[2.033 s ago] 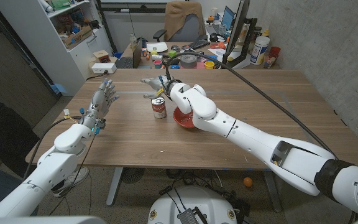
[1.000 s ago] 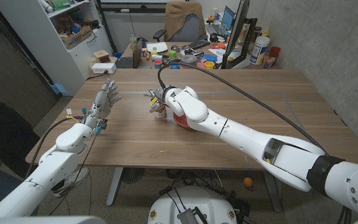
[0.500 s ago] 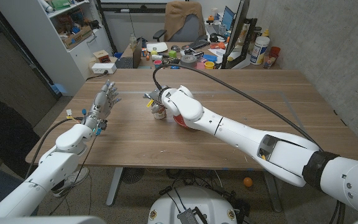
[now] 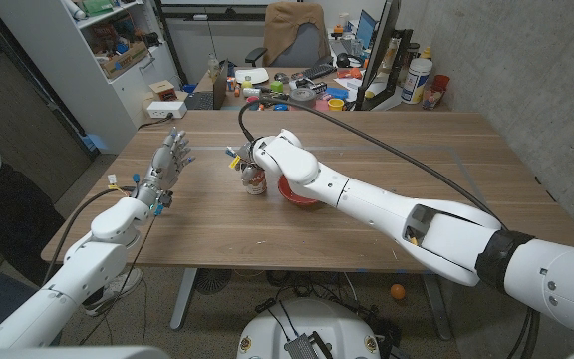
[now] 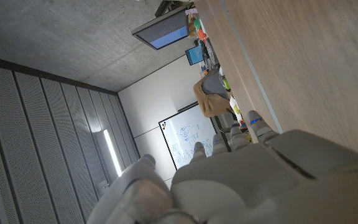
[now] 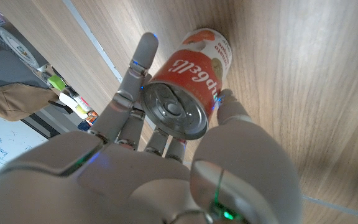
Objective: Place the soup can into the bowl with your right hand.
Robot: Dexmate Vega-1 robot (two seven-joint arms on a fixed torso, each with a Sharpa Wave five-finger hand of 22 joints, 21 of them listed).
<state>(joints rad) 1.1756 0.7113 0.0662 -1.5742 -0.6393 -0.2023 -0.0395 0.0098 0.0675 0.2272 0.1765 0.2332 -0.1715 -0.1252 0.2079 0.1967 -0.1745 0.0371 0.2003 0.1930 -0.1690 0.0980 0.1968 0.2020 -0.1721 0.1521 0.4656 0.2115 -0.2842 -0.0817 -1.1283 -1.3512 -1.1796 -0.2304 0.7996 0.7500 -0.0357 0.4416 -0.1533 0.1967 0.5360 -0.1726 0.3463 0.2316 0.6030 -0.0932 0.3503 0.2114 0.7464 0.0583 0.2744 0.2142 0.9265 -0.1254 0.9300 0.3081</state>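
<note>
Right hand [image 6: 166, 155] wraps the soup can [image 6: 188, 84], fingers on one side of the label, thumb on the other; contact looks made, but a firm grip cannot be told. Can stands upright on the table [image 4: 387, 150], just beside the red bowl [image 4: 302, 195]. Likely a full tin: heavy, rigid, with a slick paper label and metal rims. Best hold is mid-body, opposed sides. Left hand [image 4: 164, 163] is raised, fingers spread, holding nothing.

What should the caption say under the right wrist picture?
Right hand closes its fingers around the upright soup can on the wooden table.
</note>
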